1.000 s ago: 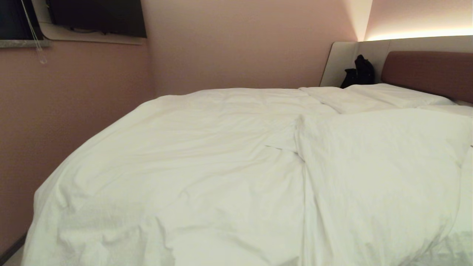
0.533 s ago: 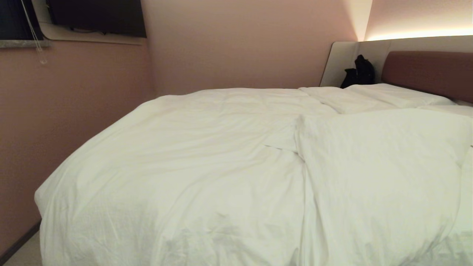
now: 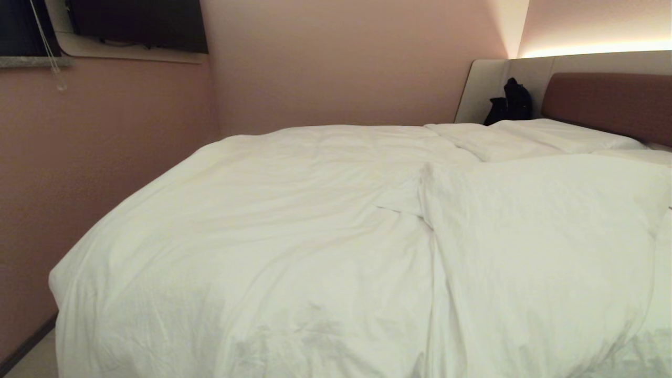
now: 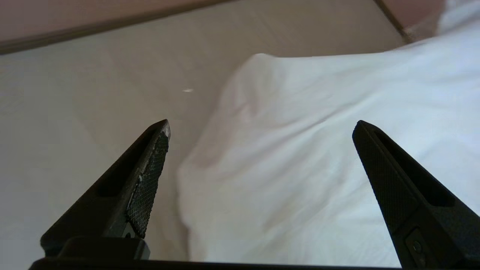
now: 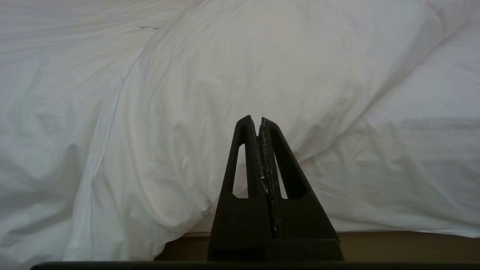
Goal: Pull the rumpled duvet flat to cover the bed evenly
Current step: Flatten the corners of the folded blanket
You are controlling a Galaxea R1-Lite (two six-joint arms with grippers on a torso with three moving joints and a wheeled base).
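The left gripper (image 4: 260, 125) hangs spread wide and empty, the duvet (image 4: 318, 150) corner just beyond its tips. The right gripper (image 5: 258, 120) is clenched empty, facing the duvet's draped side.

walls (image 3: 341, 63): pink | window (image 3: 21, 26): dark | floor (image 4: 75, 112): pale

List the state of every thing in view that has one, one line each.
duvet: spread over the bed, creased, one part folded back over itself on the right.
bed: almost wholly under the duvet; only a strip of base shows.
pillows: lying flat at the headboard.
left gripper: open, empty, above the duvet's corner.
right gripper: shut, empty, in front of the hanging duvet.
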